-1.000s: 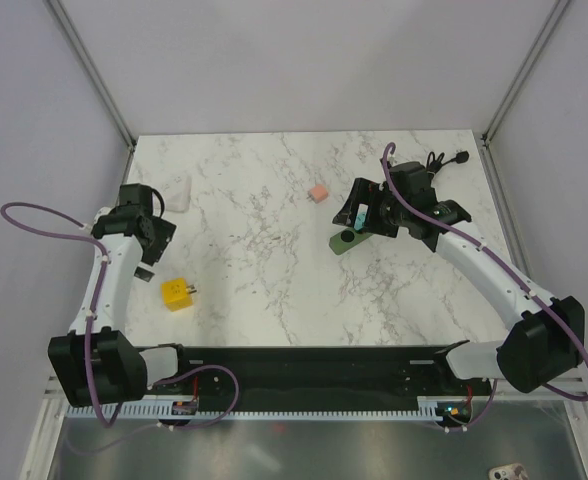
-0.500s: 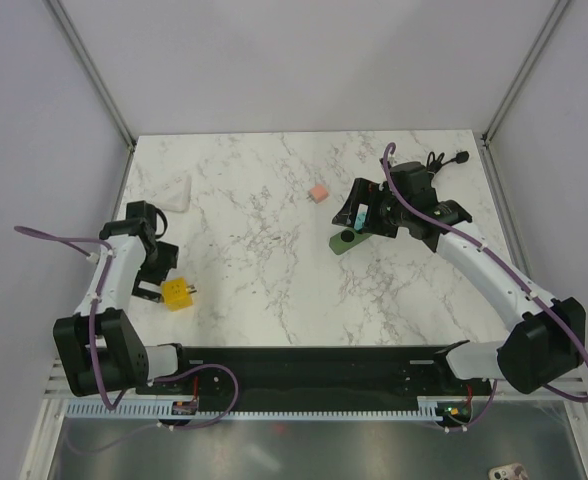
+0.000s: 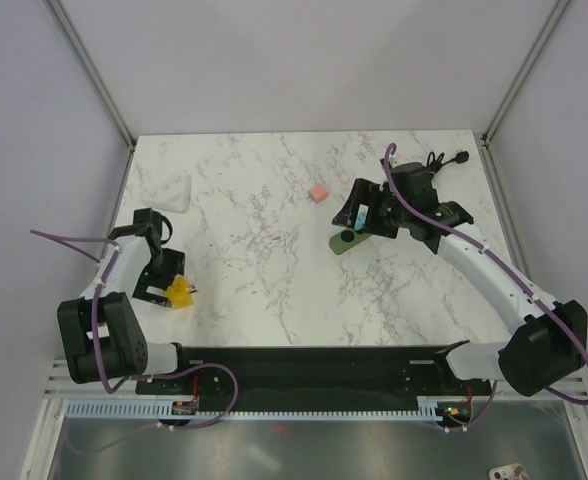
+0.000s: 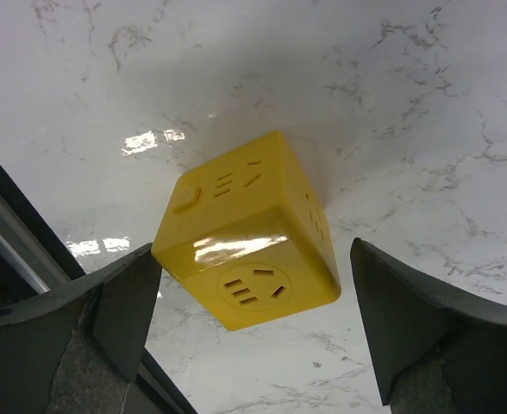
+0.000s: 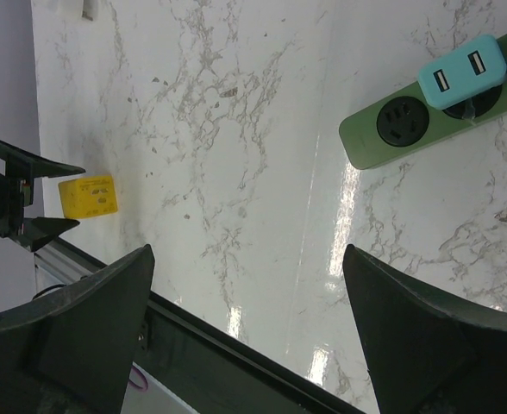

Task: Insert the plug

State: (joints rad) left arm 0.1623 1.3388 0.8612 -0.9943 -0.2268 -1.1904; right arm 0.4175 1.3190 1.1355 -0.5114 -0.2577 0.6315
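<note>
With the yellow cube plug [image 4: 249, 267] sitting front-left on the marble table [image 3: 254, 190] between the left gripper's [image 4: 255, 315] spread jaws, I'm aiming to squeeze its flat sides squarely, while the right gripper [image 5: 253, 336] is hanging open over the green power strip [image 5: 409, 129].

Green power strip [image 5: 390, 135] sits top right on the marble table [image 5: 236, 129], with a teal USB adapter [image 5: 460, 71] plugged in. Yellow socket cube [image 5: 90, 197] is far left. Right gripper [image 5: 247, 259] is spread wide, holding nothing.
</note>
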